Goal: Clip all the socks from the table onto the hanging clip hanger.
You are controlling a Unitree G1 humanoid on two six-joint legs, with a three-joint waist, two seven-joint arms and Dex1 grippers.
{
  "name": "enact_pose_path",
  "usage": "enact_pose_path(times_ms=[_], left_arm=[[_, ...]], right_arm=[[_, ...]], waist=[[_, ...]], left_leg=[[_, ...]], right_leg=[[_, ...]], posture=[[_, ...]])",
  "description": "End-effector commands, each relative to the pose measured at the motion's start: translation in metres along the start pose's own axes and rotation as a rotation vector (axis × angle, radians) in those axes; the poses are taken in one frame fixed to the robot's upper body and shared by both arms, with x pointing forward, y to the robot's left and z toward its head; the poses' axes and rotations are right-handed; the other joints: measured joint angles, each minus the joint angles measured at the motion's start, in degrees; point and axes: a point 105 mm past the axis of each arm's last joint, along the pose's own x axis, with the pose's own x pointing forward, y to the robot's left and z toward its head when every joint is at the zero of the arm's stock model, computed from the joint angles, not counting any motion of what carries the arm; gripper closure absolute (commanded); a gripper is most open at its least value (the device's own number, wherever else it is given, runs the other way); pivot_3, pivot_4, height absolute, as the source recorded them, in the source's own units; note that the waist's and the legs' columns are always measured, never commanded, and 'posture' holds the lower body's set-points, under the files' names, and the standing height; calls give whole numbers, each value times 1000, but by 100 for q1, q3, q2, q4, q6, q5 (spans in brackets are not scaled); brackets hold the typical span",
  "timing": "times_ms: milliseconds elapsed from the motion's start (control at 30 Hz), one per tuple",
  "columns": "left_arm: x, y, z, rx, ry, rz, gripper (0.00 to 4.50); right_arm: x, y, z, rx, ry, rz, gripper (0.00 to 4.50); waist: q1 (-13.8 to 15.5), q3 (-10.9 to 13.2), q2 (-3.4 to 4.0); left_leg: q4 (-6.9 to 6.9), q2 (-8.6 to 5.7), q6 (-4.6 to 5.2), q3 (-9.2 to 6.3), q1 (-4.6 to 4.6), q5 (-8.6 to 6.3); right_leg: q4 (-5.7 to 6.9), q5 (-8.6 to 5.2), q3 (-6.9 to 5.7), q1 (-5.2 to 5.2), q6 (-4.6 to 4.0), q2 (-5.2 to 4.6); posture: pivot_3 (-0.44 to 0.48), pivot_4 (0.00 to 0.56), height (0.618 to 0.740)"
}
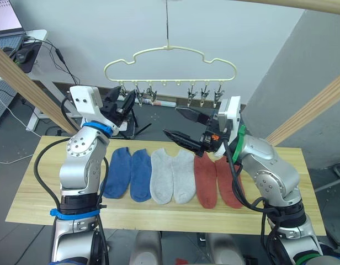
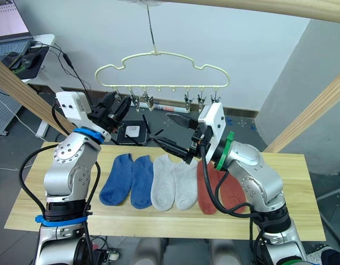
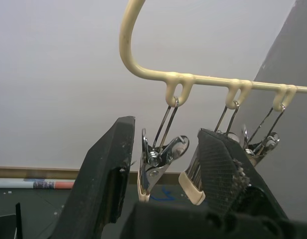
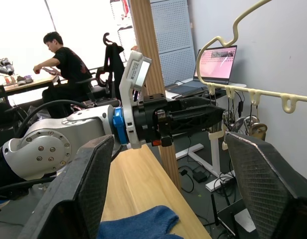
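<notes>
six socks lie flat in a row on the desk (image 1: 43, 204), none yet on the clip hanger (image 1: 170, 59): from the robot's left, the blue pair (image 1: 128, 174), the light grey pair (image 1: 173, 176) and the rust red pair (image 1: 214, 179), each sock touching its neighbour or nearly so. they look like soft, light knit that will flop and fold when lifted, not slippery and not fragile; a pinch at the cuff edge or the toe end seems the best hold, leaving a free edge of cloth to feed into a clip. the hanger is a thin pale yellow wire shape hanging by its hook above and behind the desk, so it will likely swing if pushed. its small metal clips (image 1: 149, 95) dangle along the lower bar, all empty, and their spring jaws need squeezing to open. the left gripper (image 1: 119, 103) is raised at the hanger's left end, its fingers spread with the endmost clip (image 3: 156, 162) between them, not visibly pressed. the right gripper (image 1: 184, 127) hovers above the grey and red socks, spread wide and holding nothing. there are no containers here; the clips are the only holders, and they hold nothing.
</notes>
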Motion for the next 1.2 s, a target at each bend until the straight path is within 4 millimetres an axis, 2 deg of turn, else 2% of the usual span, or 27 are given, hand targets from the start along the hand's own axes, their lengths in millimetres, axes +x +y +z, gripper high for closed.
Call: enact_pose_path(times_ms=[33,233,333,500,767,933,1133,1167,1200], left_arm=[[2,0,12,41,-42,-8,2248],[3,-2,9,51,-32,-18,2248],[4,-3,10,51,-35,-25,2791],[7,-5,14,24,-47,-30,4171],[3,-1,12,35,-33,-19,4231],[0,2,6,65,-5,-5,4231],[2,1,9,77,-21,1,2328],[3,1,10,81,-26,2,2065],[3,1,12,81,-31,3,2065]], right_arm=[[0,6,13,-24,-45,23,811],[0,7,12,-25,-41,28,811],[1,7,13,-21,-45,24,811],[-2,6,10,-16,-38,10,811],[-11,8,-8,25,0,-26,811],[-11,10,-7,29,-7,-28,811],[-7,4,0,10,-23,-37,811],[-7,4,2,7,-28,-38,811],[-6,3,4,5,-32,-38,811]], waist=[[0,0,0],[-1,0,0],[-1,0,0],[-1,0,0],[1,0,0],[-5,0,0],[1,0,0],[1,0,0],[2,0,0]], left_leg=[[0,0,0,-2,-1,0],[1,0,0,-2,-2,0],[1,0,0,-3,-3,0],[2,0,0,-5,-4,0],[2,0,0,-10,-8,0],[6,0,-1,-12,-13,0],[8,-2,-1,-14,-17,0],[8,-1,-1,-15,-18,0],[8,-1,-1,-16,-20,0]], right_leg=[[0,0,-2,0,0,0],[0,0,-2,0,0,0],[0,0,-3,0,0,0],[0,0,-4,0,0,0],[-1,0,-10,-1,0,0],[2,0,-11,-5,0,0],[-1,0,-14,-6,1,-1],[-2,0,-14,-6,1,-1],[-2,0,-15,-6,0,-1]], posture=[[83,320,740],[83,320,740],[81,322,740],[83,323,740],[87,327,740],[90,327,740],[93,329,740],[93,329,740],[93,329,740]])
